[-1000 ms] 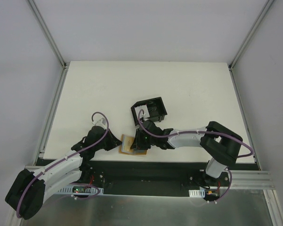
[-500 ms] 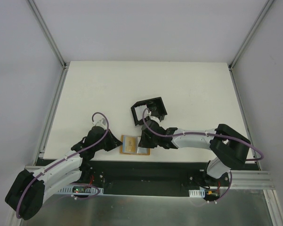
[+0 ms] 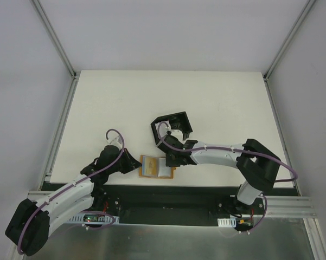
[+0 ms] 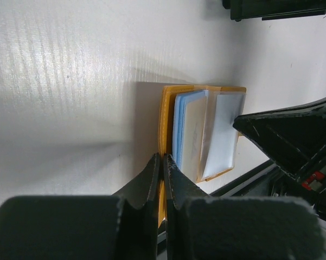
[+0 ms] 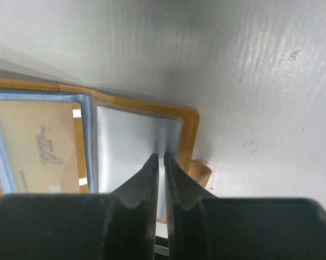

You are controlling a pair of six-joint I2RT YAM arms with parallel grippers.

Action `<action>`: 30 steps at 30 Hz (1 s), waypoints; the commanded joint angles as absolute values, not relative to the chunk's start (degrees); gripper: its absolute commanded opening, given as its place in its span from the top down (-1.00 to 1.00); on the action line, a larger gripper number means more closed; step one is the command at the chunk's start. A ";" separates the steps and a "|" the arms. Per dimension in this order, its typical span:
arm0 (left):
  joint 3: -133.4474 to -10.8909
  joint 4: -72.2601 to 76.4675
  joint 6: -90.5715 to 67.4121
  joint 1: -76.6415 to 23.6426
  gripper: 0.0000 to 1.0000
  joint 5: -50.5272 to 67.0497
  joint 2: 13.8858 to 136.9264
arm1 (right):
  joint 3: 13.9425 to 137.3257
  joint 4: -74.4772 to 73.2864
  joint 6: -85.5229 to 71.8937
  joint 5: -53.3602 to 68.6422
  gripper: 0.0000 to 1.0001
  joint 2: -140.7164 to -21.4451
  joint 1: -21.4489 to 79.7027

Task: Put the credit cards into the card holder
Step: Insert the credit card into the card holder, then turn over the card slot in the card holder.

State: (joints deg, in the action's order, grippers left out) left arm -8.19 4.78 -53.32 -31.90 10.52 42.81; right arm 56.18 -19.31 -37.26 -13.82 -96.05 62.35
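Observation:
The tan-orange wallet [image 3: 147, 167] lies open near the table's front edge. My left gripper [image 3: 135, 163] is shut on its left cover [image 4: 166, 116], at the edge. A tan credit card [image 5: 40, 149] with script lettering sits in a blue-edged sleeve [image 4: 191, 132]. Beside it is a pale clear sleeve [image 5: 125, 151]; I cannot tell whether it holds a card. My right gripper [image 5: 159, 158] is pinched on this sleeve near the wallet's right border, with only a thin slit between its fingers. The black open box [image 3: 168, 116] stands just beyond the wallet, behind the right gripper [image 3: 171, 161].
A tan strap loop [image 5: 202, 174] sticks out under the wallet's right edge. The black base rail [image 3: 168, 192] runs right in front of the wallet at the table's near edge. Grey frame posts [image 3: 59, 108] border the white table [image 3: 217, 103] on both sides.
The right gripper has slid right across the wallet and its jaws have narrowed onto the clear sleeve. The wallet lies flatter and slightly further right. The left gripper has kept its hold.

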 commanded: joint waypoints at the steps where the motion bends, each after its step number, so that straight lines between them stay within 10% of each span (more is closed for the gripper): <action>1: -8.61 4.31 -52.47 -32.17 1.00 12.48 42.10 | 54.50 -13.13 -32.09 -12.76 0.70 -88.87 63.45; 14: -11.16 3.96 -52.91 -32.17 1.00 14.24 40.52 | 59.85 -3.17 -33.57 -0.62 0.25 -96.05 65.92; 30: -21.44 -3.08 -48.96 -33.31 1.00 16.61 46.39 | 49.75 -13.17 -35.85 -11.06 0.49 -87.28 63.99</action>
State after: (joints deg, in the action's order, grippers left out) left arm -16.99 -1.72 -51.51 -31.97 14.48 43.44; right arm 50.59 -6.24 -34.44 -6.33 -89.89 64.95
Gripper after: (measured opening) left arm 0.007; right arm 0.274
